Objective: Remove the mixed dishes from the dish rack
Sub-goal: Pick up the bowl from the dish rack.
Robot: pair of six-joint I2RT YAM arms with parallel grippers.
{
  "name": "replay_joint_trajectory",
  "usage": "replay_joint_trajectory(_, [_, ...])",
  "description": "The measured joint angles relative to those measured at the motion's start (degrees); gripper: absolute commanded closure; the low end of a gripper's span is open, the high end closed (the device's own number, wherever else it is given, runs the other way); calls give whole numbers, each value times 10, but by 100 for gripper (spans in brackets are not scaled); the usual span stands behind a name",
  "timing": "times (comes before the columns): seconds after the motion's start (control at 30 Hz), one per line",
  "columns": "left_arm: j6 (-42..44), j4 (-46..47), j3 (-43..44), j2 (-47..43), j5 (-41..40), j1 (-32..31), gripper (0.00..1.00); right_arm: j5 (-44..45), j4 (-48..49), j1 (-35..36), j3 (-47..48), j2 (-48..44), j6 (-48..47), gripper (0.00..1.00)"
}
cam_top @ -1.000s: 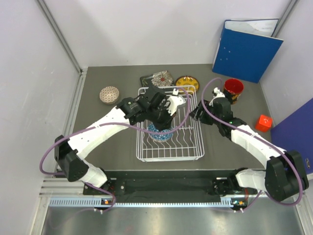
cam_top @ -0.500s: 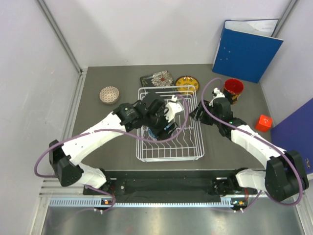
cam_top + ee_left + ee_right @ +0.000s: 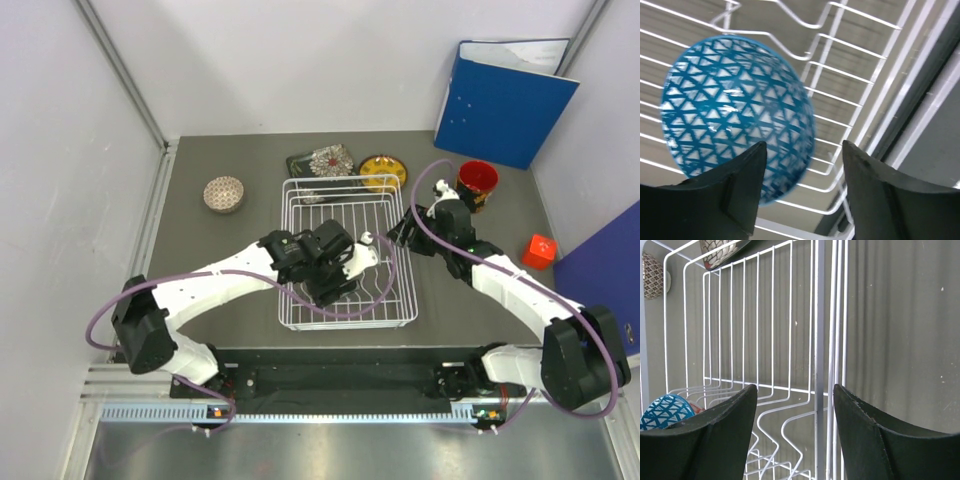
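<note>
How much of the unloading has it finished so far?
Nearly done. The red mug, round yellow plate, black floral square plate and brown patterned bowl sit outside the white wire rack. The left claw is open at the blue triangle-patterned bowl, the only dish visible inside.

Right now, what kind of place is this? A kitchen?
Probably a robot test booth, not a kitchen: plain white walls box in a grey table holding a dish rack and a blue binder.
</note>
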Motion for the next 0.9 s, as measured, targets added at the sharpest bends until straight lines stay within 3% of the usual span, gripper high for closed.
replay_joint_trajectory(0.13, [9,13,-1,20,-26,1,51,-2,7,0,0,2,0,38])
replay_joint_trajectory(0.23, [16,19,-4,32,-38,1,68,-3,8,0,0,4,0,38])
replay_joint_trajectory(0.27, [14,19,-4,34,-37,1,84,-3,8,0,0,5,0,37])
replay_joint_trajectory(0.33, [15,23,-4,36,-34,-1,100,-4,9,0,0,6,0,37])
replay_joint_trajectory(0.73, [0,35,-1,27,-85,-3,100,-4,9,0,0,6,1,38])
replay_joint_trajectory(0.9, [-24,11,56,14,-122,-4,100,-4,9,0,0,7,3,38])
